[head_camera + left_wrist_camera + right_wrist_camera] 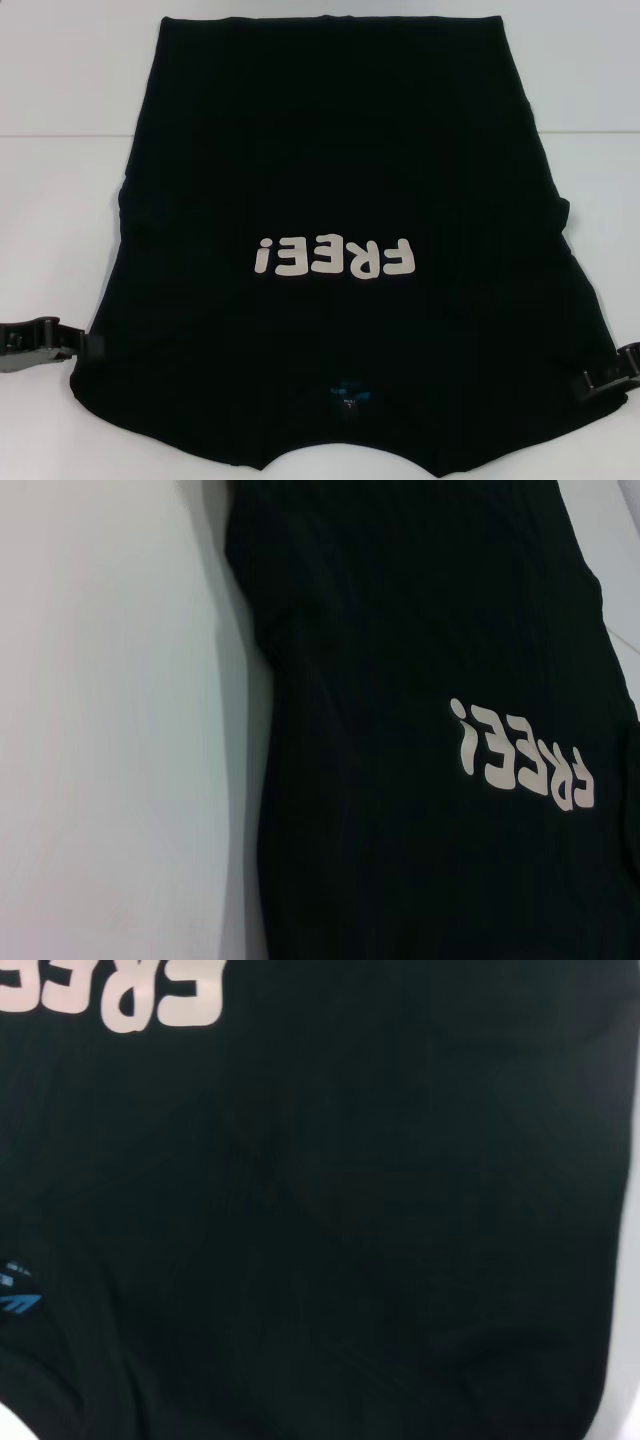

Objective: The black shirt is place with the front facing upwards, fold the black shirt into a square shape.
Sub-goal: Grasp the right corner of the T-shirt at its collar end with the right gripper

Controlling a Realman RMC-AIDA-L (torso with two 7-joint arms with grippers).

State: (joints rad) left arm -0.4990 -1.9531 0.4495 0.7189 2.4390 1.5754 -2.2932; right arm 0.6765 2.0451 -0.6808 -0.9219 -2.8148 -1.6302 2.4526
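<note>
While the black shirt (pixel 340 180) lies flat, print up, collar nearest me on the desk (pixel 60 120), left gripper (pixel 85 345) and right gripper (pixel 583 383) sit at its shoulder edges; whether their fingers are apart or clamped, I cannot tell. Judgement: first fold starting; next needs both edges gripped and lifted evenly.

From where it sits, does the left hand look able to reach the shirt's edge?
Probably yes: the left hand sits at the near left edge of the black shirt, with the shirt on one side of it and bare table on the other.

Even bright overhead light; plain white worktop (pixel 60 120) slightly washed out. Large black cotton T-shirt (pixel 340 150) underexposed, folds barely visible. Soft shadow along its edge; wrist views soft-focused.
</note>
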